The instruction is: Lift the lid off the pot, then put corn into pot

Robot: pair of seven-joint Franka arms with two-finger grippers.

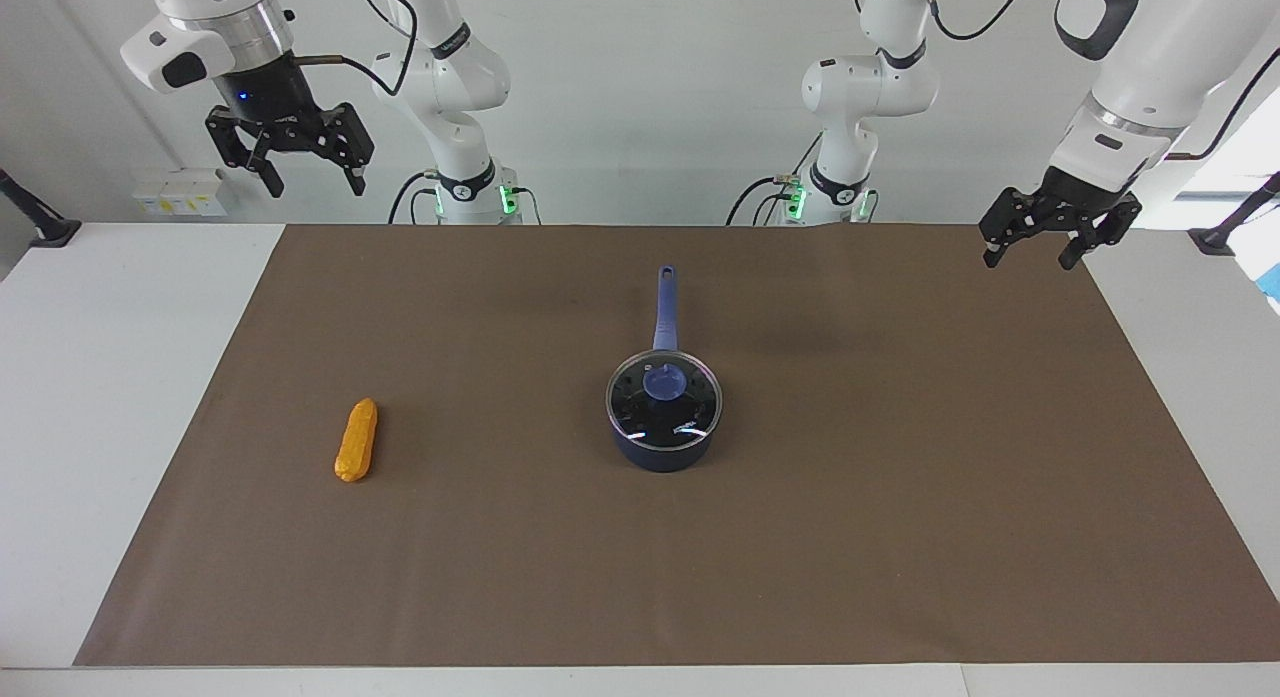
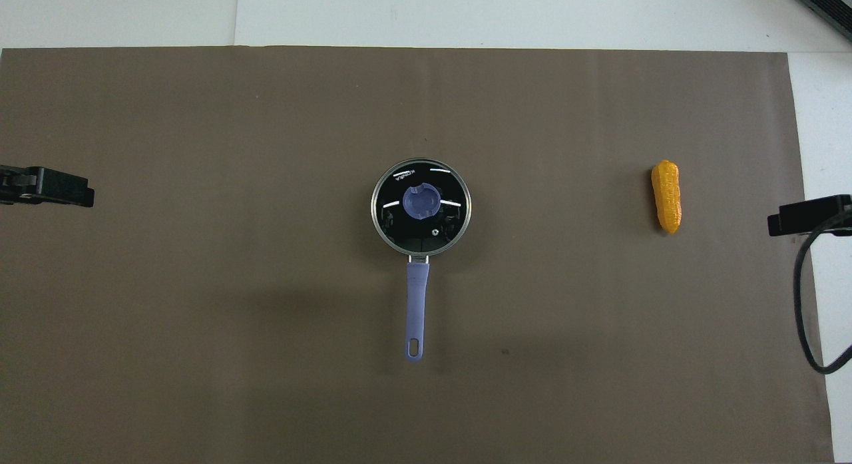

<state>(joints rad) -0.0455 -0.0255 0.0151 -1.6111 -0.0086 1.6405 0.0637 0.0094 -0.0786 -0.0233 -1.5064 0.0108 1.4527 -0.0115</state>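
About level with the pot, both hands hang high and wait over their own ends of the counter: your left hand [image 1: 1034, 245] hangs with its fingers spread apart and empty, and your right hand [image 1: 290, 162] is likewise spread and holding nothing. Nearest the robots is the pot's long handle, pointing back toward the robots, and then the pot [image 1: 664, 447] itself at the middle of the brown mat [image 1: 900, 497], with the lid [image 1: 664, 407] seated flat on its rim. The corn [image 1: 356, 440] lies about as far out as the pot, well apart from it toward the right arm's end. The first step is the lid, so bring one hand straight down over the blue knob [image 1: 664, 381], centre the fingers on either side of it, and close firmly before lifting. Lift vertically so the rim clears without dragging the pot, and set the lid on bare mat away from the corn's path.
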